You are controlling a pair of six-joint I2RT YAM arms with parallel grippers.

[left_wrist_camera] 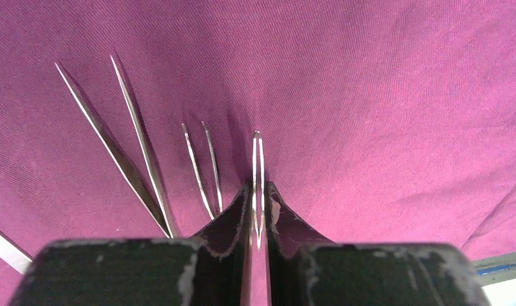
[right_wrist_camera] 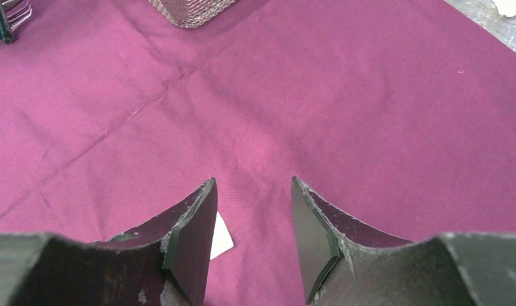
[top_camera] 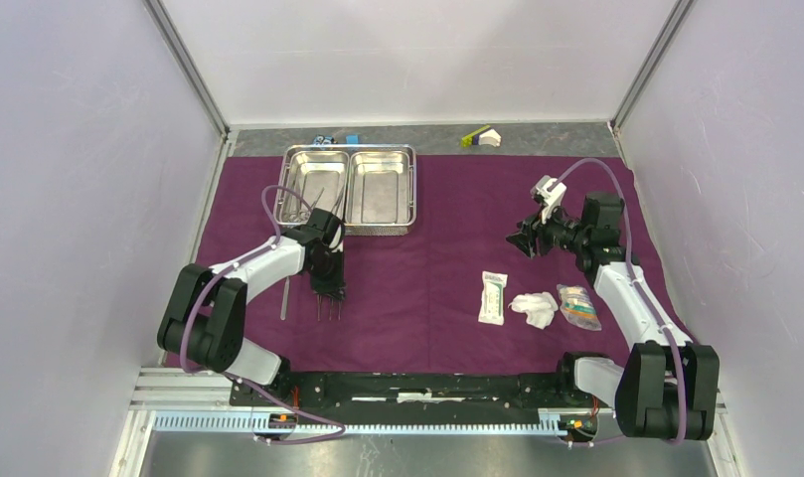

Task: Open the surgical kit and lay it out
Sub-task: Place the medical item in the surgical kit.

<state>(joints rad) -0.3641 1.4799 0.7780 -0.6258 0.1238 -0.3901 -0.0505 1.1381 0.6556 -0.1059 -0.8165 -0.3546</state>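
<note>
The dark purple cloth (top_camera: 447,248) lies spread flat over the table. My left gripper (top_camera: 328,286) points down at it near the left side, shut on a slim pair of tweezers (left_wrist_camera: 258,159) whose tips rest close to the cloth. Two more tweezers (left_wrist_camera: 201,167) lie just to its left in the left wrist view. The steel tray (top_camera: 413,189) stands at the back, with ring-handled forceps (top_camera: 300,204) in its left compartment. A white packet (top_camera: 493,297), white gauze (top_camera: 535,309) and a small clear packet (top_camera: 577,306) lie in a row front right. My right gripper (top_camera: 525,241) hovers open over bare cloth, holding nothing.
A slim metal tool (top_camera: 285,298) lies on the cloth left of my left gripper. A small blue block (top_camera: 351,139) and a yellow-green and white piece (top_camera: 482,136) sit behind the cloth by the back wall. White walls close in both sides.
</note>
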